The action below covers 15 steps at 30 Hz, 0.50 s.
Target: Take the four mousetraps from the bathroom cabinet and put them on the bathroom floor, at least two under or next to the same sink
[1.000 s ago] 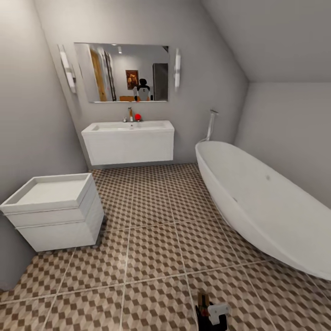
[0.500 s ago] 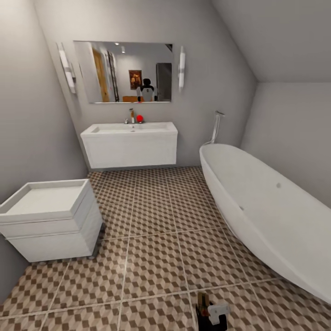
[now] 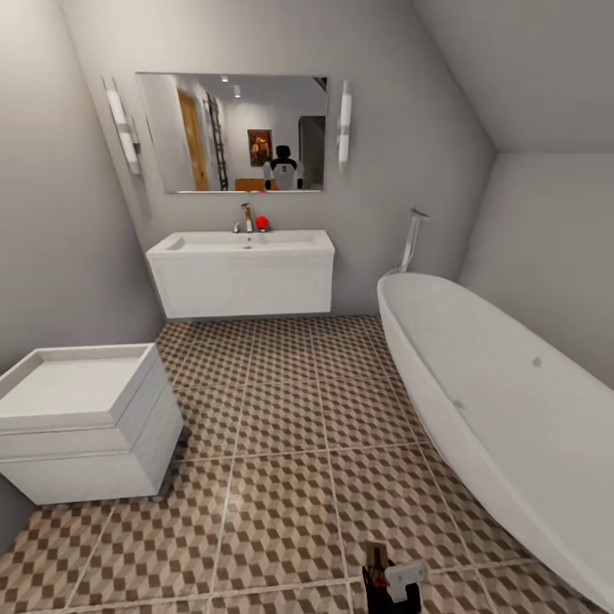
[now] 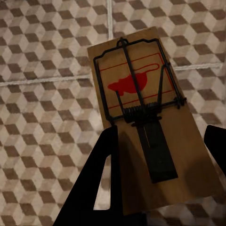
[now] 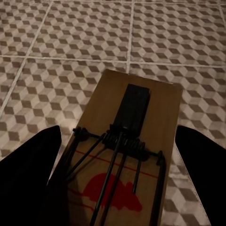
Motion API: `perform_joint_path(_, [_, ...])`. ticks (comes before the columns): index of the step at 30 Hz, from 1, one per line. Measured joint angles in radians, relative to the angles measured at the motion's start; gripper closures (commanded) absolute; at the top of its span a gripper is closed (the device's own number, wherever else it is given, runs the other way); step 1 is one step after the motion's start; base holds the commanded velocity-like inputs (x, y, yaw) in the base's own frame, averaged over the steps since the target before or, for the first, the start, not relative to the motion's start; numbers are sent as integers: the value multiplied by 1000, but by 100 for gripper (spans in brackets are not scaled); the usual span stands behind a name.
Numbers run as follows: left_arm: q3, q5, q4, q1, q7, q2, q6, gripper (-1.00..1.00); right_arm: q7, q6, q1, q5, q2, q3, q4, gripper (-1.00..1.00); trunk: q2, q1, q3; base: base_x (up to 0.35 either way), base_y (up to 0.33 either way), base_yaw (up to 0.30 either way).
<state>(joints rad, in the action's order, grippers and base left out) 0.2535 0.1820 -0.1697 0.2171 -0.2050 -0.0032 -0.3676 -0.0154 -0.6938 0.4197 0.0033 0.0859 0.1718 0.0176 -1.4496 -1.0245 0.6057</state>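
In the left wrist view my left gripper (image 4: 160, 141) is shut on a mousetrap (image 4: 141, 94), a tan board with dark wire and a red mouse print, held above the bathroom floor (image 4: 42, 70). My right gripper (image 5: 117, 155) is likewise shut on a second mousetrap (image 5: 141, 108) over the cube-patterned tiles. In the head view the right gripper (image 3: 392, 584) sits at the bottom edge with a tan mousetrap (image 3: 374, 555) sticking up from it. The bathroom sink (image 3: 243, 273) hangs on the far wall, several tiles ahead. A cabinet is in view.
A long white bathtub (image 3: 495, 409) runs along the right side. A low white square unit (image 3: 81, 418) stands against the left wall. A mirror (image 3: 230, 132) hangs above the sink, and a small red object (image 3: 262, 223) sits by the tap. Open tiled floor (image 3: 281, 426) lies between them.
The whole head view has shifted: the sink, the tub and the white unit sit lower and closer, so the camera has moved. The gripper at the bottom edge holds the same place.
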Motion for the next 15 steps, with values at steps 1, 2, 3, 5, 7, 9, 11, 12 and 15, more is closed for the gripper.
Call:
perform_joint_path(1, [0,0,0,0,0,0,0,100,0,0,0,0,0,0,0,100,0,0,0,306,-137,134])
perform_joint_path(2, [0,0,0,0,0,0,0,100,0,0,0,0,-1,0,0,100,0,0,0,306,-137,148])
perform_joint_path(3, [0,0,0,0,0,0,0,100,0,0,0,0,-1,0,0,100,0,0,0,306,-137,157])
perform_joint_path(5, [0,0,0,0,0,0,0,100,0,0,0,0,-1,0,0,100,0,0,0,306,-137,162])
perform_joint_path(7, [0,0,0,0,0,0,0,100,0,0,0,0,-1,0,0,100,0,0,0,306,-138,146])
perform_joint_path(9, [0,0,0,0,0,0,0,100,0,0,0,0,-1,0,0,100,0,0,0,305,-137,80])
perform_joint_path(11, [0,0,0,0,0,0,0,100,0,0,0,0,-1,0,0,100,0,0,0,305,-115,37])
perform_joint_path(12, [0,0,0,0,0,0,0,100,0,0,0,0,-2,0,0,100,0,0,0,305,-89,23])
perform_joint_path(15, [0,0,0,0,0,0,0,100,0,0,0,0,-2,0,0,100,0,0,0,305,-41,11])
